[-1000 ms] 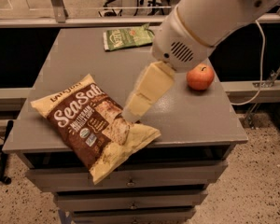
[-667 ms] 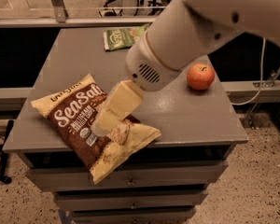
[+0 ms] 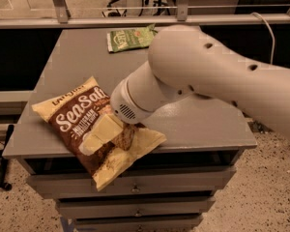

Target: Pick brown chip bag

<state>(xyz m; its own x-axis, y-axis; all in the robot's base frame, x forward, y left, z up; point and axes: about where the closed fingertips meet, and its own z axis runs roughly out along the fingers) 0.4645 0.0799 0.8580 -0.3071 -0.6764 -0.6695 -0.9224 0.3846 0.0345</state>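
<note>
Brown chip bag (image 3: 71, 119) lies flat on the front left part of the grey table (image 3: 72, 57), set diagonally. One pale yellow end points to the back left. The other pale end sticks out past the table's front edge, over the drawers (image 3: 135, 187). Dark brown middle faces up, white "Sea Salt" lettering readable.

Gripper (image 3: 93, 143) is low over the bag's middle, right of the lettering, and looks to be touching or pressing on the bag's surface. It is a cream-coloured block angled down to the left. How wide it is open: cannot tell. Whether it has hold of the bag: cannot tell. The bag looks to rest on the table, not lifted.

Arm (image 3: 208, 76) is big and off-white. It comes in from the right edge, crosses the table's right half and hides much of it. Its vented wrist end sits just above the gripper.

Green bag (image 3: 130, 37) lies flat at the back of the table, near the middle, well apart from the brown one. A pale cable (image 3: 268, 28) hangs behind the table at the right. Speckled floor (image 3: 275, 197) shows at lower right.
</note>
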